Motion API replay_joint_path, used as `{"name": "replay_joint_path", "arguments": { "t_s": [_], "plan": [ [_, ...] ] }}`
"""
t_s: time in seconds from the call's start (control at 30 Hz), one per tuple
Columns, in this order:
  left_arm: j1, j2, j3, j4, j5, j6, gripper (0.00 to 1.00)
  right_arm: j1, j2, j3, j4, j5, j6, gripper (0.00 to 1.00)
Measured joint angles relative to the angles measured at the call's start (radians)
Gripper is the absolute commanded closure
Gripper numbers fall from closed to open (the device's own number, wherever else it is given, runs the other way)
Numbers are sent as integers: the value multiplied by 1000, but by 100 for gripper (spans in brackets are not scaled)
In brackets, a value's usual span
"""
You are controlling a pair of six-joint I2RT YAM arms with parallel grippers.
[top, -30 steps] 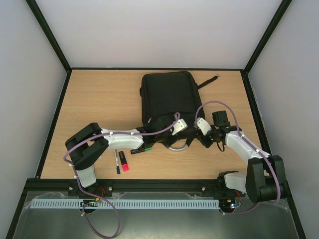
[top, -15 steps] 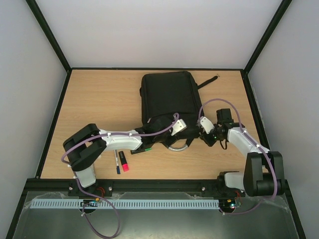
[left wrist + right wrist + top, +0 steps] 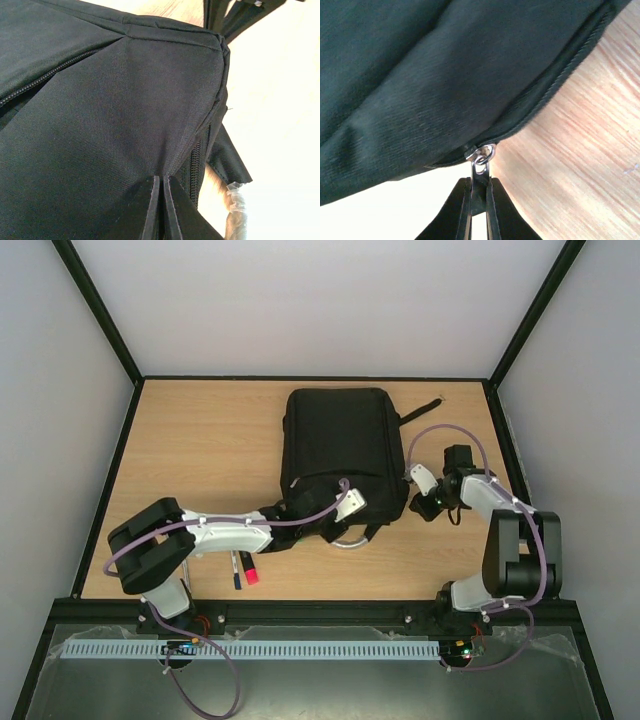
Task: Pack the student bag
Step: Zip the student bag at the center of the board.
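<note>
Top external: markers [image 3: 247, 569] nr bag [image 3: 340, 435]

Soft even light, wrist-view glare

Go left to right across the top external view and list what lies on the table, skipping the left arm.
marker pen → pink highlighter → black backpack → right gripper

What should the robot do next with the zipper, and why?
Probably the right gripper should draw the zipper pull along its track to open the student bag. It is shut on the metal pull at the bag's edge, and the left gripper is pinching the fabric, which would hold the bag steady.
</note>
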Motion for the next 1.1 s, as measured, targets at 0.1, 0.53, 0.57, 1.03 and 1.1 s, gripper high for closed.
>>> {"name": "replay_joint_path", "arguments": {
  "t_s": [0.1,0.53,0.57,1.03,1.1],
  "plan": [
    [-6,-11,-13,0,-6,0,98,-3,55,39,3,-3,17,99],
    [-18,-13,-19,2,-21,-2,97,-4,217,165,74,-7,122,94],
    [-18,-13,-19,2,-21,-2,94,-4,217,165,77,-8,130,93],
    [-30,-93,123,-167,-127,-82,1,-16,-179,111,76,52,217,3],
    [-23,-131,157,-196,-157,-119,0,-16,-243,119,49,35,236,0]
  ]
}}
